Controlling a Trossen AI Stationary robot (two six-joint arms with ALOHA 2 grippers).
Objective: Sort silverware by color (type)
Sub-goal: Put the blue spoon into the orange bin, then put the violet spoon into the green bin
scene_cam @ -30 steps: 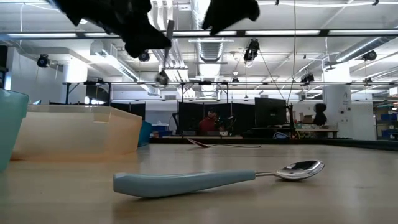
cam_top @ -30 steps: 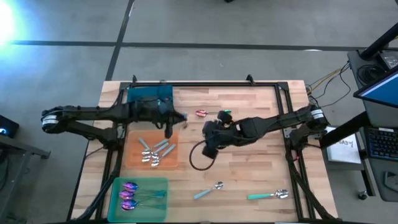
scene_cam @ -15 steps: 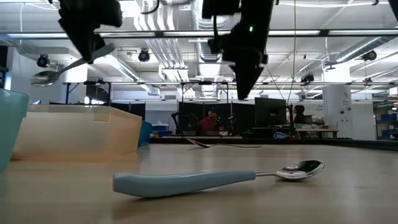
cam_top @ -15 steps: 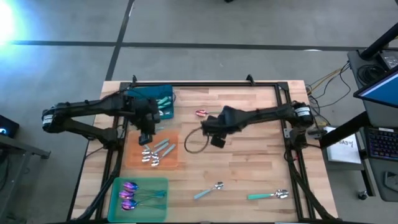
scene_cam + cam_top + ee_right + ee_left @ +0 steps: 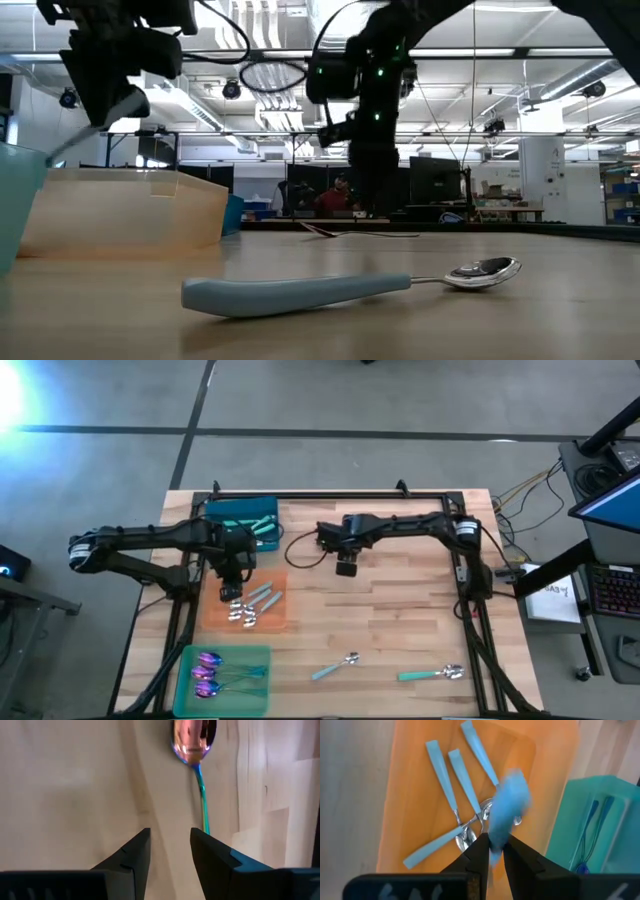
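Left gripper [image 5: 492, 851] fingers pinch a pale-blue spoon [image 5: 507, 807]; right gripper [image 5: 170, 847] fingers open over a light, stiff, slippery iridescent spoon [image 5: 192, 740], best taken mid-handle.

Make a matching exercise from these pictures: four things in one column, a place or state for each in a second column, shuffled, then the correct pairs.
Things:
1. left gripper
2. right gripper
3. iridescent spoons
4. two pale-handled spoons

Places or states:
A. lying in the green tray
B. over the orange tray, a pale-blue-handled spoon between its fingers
C. on bare wood at the table's near edge
D. open above a pink-headed spoon on the table

Pairs: 1-B, 2-D, 3-A, 4-C
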